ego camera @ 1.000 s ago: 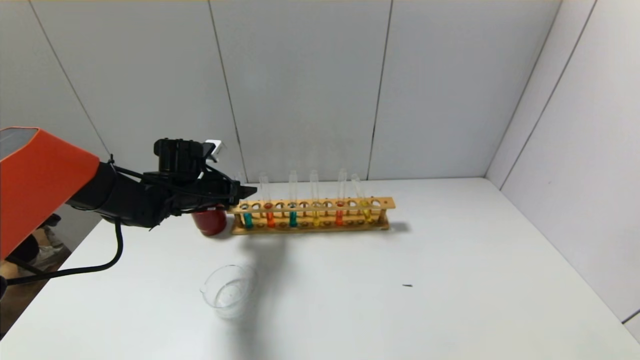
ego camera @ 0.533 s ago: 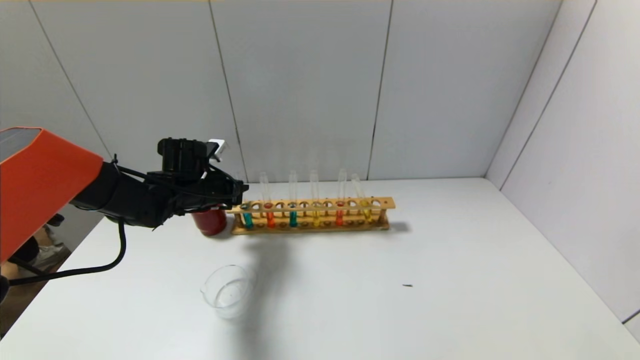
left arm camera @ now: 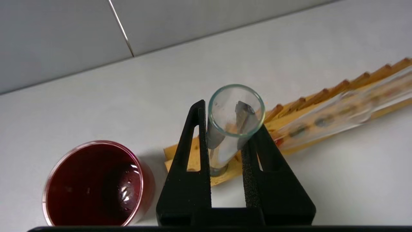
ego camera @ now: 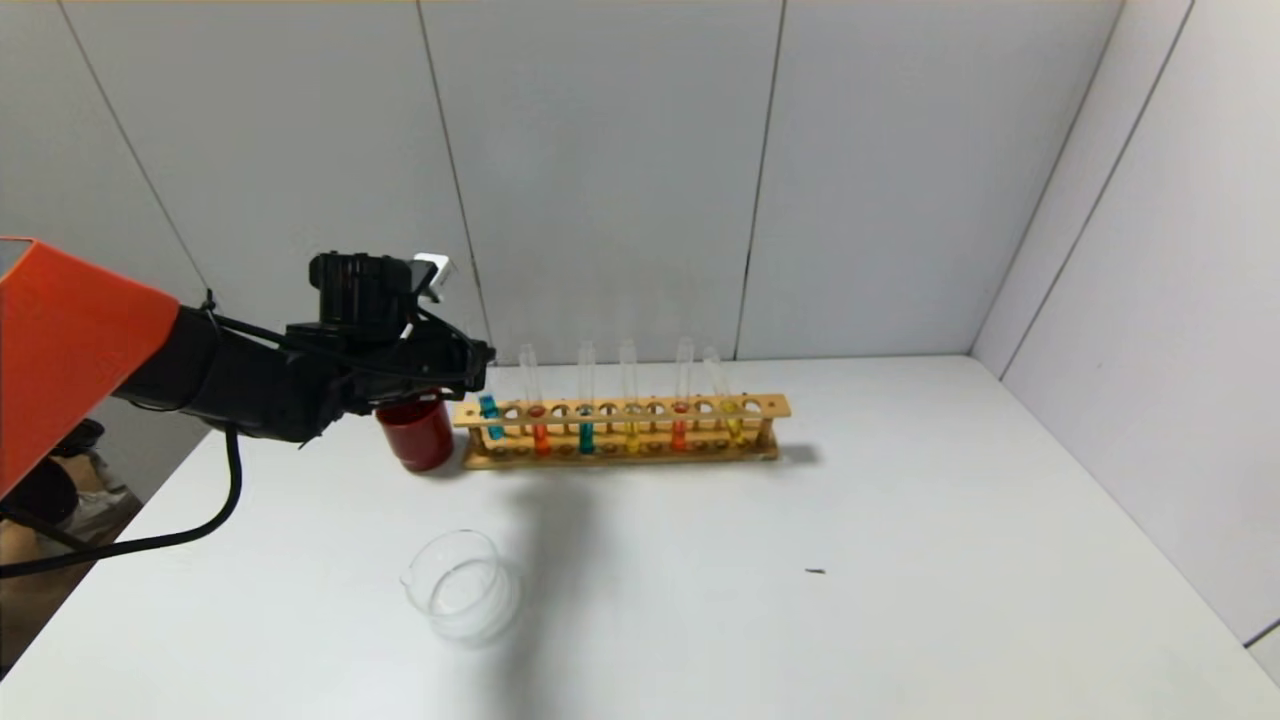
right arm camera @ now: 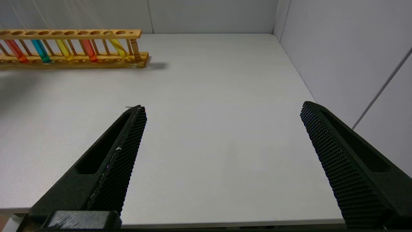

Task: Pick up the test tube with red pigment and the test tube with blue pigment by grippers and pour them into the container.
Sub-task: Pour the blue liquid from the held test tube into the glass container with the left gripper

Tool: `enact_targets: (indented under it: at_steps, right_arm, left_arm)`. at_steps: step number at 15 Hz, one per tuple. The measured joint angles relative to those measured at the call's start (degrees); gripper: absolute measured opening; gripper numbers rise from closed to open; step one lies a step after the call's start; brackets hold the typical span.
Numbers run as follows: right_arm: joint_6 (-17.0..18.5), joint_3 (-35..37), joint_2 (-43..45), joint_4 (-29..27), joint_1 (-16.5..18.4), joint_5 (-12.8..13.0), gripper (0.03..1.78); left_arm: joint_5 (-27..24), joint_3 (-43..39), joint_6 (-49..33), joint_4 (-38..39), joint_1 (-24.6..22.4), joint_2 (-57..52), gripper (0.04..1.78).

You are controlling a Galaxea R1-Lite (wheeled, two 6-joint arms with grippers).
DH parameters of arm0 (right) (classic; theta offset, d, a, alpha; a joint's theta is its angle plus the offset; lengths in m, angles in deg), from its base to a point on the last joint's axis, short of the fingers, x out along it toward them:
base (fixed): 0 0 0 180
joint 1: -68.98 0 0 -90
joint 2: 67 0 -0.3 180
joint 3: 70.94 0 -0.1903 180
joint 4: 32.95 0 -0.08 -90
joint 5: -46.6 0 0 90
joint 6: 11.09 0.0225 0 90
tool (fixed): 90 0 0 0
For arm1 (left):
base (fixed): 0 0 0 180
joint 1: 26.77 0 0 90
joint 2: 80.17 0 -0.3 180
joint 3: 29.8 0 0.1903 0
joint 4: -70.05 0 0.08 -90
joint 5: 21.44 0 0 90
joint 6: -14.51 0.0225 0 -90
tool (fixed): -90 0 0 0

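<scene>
My left gripper [ego camera: 483,372] is shut on the test tube with blue pigment [ego camera: 489,405] at the left end of the wooden rack [ego camera: 760,408]. The tube is raised, so its blue liquid sits level with the rack's top bar. In the left wrist view the gripper [left arm camera: 227,124] clamps the tube [left arm camera: 236,109] just below its open mouth. Two tubes with red pigment [ego camera: 540,437] [ego camera: 679,432] stand in the rack. The clear glass container [ego camera: 462,590] sits on the table in front of the rack. My right gripper [right arm camera: 224,108] is open and empty, held high above the table.
A dark red cup [ego camera: 418,435] stands just left of the rack, under my left arm. A darker teal tube [ego camera: 586,437] and yellow tubes [ego camera: 631,435] also stand in the rack. A small dark speck [ego camera: 815,571] lies on the table. Walls close the back and right.
My left gripper has drawn back slightly, closed on the leftmost tube and lifted it. The blue liquid has risen a little.
</scene>
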Motion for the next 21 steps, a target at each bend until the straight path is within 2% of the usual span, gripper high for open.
enact_targets:
  at_steps: [8,11,17,21]
  right_arm:
    - [0.0,0.0,0.0,-0.02,0.0,-0.02,1.75]
    - [0.0,0.0,0.0,-0.02,0.0,-0.02,1.75]
    - [0.0,0.0,0.0,-0.02,0.0,0.0,1.75]
    - [0.01,0.0,0.0,-0.02,0.0,-0.02,1.75]
  left_arm:
    - [1.38,5.63,2.79,-9.31,-0.09,-10.53,0.32]
    - [1.38,6.44,2.96,-9.52,-0.06,-13.53,0.32]
    - [1.73,0.09,3.15,-13.32,-0.24,-22.41,0.32]
    - [2.69,-6.23,9.22,-11.25,-1.74,-25.81,0.32]
